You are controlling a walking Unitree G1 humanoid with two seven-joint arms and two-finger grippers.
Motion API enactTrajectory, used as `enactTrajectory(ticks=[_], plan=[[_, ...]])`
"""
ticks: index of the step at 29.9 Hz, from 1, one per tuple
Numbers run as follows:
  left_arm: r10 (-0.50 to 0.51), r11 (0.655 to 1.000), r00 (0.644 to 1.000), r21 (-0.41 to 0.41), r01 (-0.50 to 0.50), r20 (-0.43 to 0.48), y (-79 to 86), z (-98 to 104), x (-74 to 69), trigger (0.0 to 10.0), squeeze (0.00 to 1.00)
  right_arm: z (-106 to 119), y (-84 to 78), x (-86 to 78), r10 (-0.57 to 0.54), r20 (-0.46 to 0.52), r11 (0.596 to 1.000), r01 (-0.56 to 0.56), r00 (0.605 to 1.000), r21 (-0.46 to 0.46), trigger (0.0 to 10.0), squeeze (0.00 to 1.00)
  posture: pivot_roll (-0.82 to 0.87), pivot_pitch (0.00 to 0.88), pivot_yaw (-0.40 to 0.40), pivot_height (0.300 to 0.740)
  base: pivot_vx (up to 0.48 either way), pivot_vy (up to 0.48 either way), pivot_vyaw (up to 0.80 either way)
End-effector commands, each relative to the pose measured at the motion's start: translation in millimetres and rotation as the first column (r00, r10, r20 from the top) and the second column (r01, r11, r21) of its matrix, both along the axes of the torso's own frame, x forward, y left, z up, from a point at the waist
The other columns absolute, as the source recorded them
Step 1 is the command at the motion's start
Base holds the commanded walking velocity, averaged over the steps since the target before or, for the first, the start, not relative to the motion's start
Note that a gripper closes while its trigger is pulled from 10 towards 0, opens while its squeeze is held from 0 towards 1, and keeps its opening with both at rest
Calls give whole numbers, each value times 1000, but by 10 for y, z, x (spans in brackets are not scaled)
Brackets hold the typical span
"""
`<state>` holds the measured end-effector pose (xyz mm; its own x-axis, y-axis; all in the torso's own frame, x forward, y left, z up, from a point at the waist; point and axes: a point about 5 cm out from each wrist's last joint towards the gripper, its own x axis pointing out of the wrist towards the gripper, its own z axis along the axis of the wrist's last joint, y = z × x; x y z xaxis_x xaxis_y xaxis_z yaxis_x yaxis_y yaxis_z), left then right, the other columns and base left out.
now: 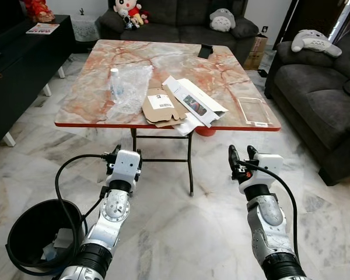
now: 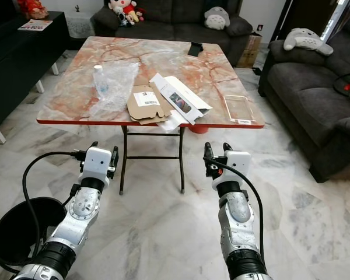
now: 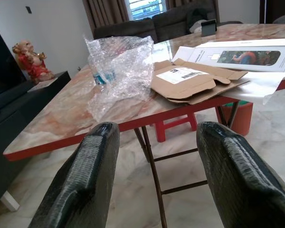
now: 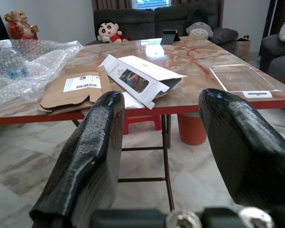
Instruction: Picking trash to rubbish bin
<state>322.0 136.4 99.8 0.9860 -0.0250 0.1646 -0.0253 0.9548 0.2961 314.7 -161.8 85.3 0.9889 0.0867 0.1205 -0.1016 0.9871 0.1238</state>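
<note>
1. Your widest risk is the marble-topped table [image 1: 93, 87] itself: it stands on thin folding legs, and both grippers sit above table height in front of its near edge. If you lower them while moving forward, a gripper may knock the red rim from above and shake everything on top.
2. The bubble wrap [image 1: 131, 87] is a big, crinkled clear sheet lying over a small plastic bottle [image 1: 114, 81] on the table's left side. Pinch the wrap alone and it may drag the bottle off the edge.
3. The flattened cardboard box [image 1: 163, 108] with its white label overhangs the near edge, just beside the long white carton [image 1: 195, 102]. Either may slide away under a poor pinch, since they lie flat and stiff.
4. The clear plastic tray [image 1: 254, 109] near the right edge is hard to see against the marble, so you may miss it.
5. The black rubbish bin [image 1: 29, 230] sits on the floor at your left, beside the left arm, with some paper already inside; a cable loops near its rim and may snag.
6. The left gripper [image 3: 152, 175] and right gripper [image 4: 159, 156] both have fingers spread wide apart, holding nothing.
</note>
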Motion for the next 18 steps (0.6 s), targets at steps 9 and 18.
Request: enactTrajectory(ticks=[9,18], plan=[[10,1000,1000,-5,-10,8,-4,66,29,10000,0,86,1,40,8,22,1000,-8,1000,10,10000,0,95,0,-92,740,324,0,261],[10,1000,1000,-9,-10,10,-12,71,33,10000,0,95,4,41,19,27,1000,-18,999,-20,10000,0,94,0,-93,740,326,0,0]])
